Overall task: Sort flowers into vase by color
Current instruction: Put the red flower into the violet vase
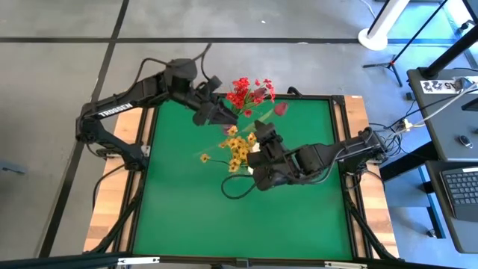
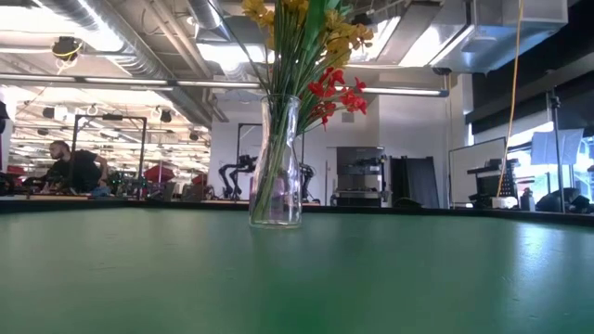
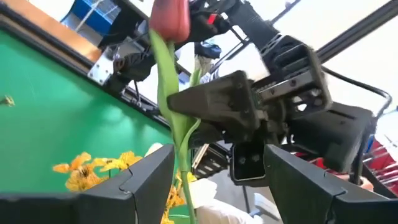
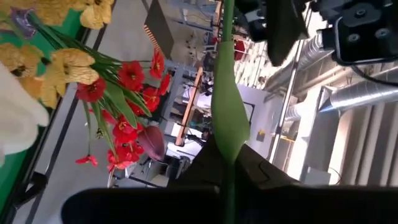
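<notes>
Flowers stand bunched in a clear glass vase (image 2: 276, 167) on the green tabletop (image 1: 299, 217): yellow-orange blooms (image 1: 237, 148) and red blooms (image 1: 240, 93). The right tool (image 4: 227, 177) is clamped on the green stem of a dark-red bud (image 3: 170, 17), held up beside the bunch. The left tool (image 3: 217, 180) hangs just beside that stem, fingers (image 3: 146, 180) spread wide apart, gripping nothing.
</notes>
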You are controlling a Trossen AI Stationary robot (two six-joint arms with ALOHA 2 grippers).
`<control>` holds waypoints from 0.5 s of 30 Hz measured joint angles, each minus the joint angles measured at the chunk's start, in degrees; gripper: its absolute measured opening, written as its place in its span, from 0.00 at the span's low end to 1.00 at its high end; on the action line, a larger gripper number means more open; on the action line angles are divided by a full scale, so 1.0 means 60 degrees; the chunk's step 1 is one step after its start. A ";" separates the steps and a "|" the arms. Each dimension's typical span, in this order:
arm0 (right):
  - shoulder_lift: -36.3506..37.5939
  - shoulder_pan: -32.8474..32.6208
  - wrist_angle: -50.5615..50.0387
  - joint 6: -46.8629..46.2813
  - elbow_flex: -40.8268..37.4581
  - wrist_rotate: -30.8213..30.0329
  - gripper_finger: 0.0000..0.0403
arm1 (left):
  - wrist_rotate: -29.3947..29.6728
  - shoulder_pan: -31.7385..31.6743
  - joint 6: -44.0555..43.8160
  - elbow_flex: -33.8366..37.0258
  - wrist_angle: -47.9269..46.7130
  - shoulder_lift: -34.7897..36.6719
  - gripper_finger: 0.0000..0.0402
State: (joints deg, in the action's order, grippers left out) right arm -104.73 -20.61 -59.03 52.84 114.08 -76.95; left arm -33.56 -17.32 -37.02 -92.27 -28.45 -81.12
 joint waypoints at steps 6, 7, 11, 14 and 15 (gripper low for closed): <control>0.0000 0.0086 0.0412 0.0291 0.0000 0.0099 0.01 | -0.0090 -0.0045 0.0582 -0.0007 -0.0842 -0.0036 0.60; 0.0000 0.0145 0.0524 0.0395 -0.0003 0.0114 0.01 | -0.0042 -0.0044 0.0705 -0.0007 -0.1058 -0.0055 0.60; 0.0000 0.0326 0.1397 0.0994 -0.0004 0.0273 0.01 | 0.0797 0.0020 0.1024 -0.0007 -0.1798 -0.0202 0.59; 0.0000 0.0433 0.2022 0.1508 -0.0004 0.0420 0.01 | 0.0812 0.0083 0.1024 -0.0007 -0.1800 -0.0313 0.59; 0.0000 0.0457 0.2187 0.1599 -0.0004 0.0480 0.01 | 0.0784 0.0110 0.1033 -0.0007 -0.1736 -0.0313 0.59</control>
State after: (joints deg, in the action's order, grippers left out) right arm -104.73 -17.87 -45.91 62.43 114.06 -74.08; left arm -28.85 -16.66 -30.82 -92.31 -38.86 -83.00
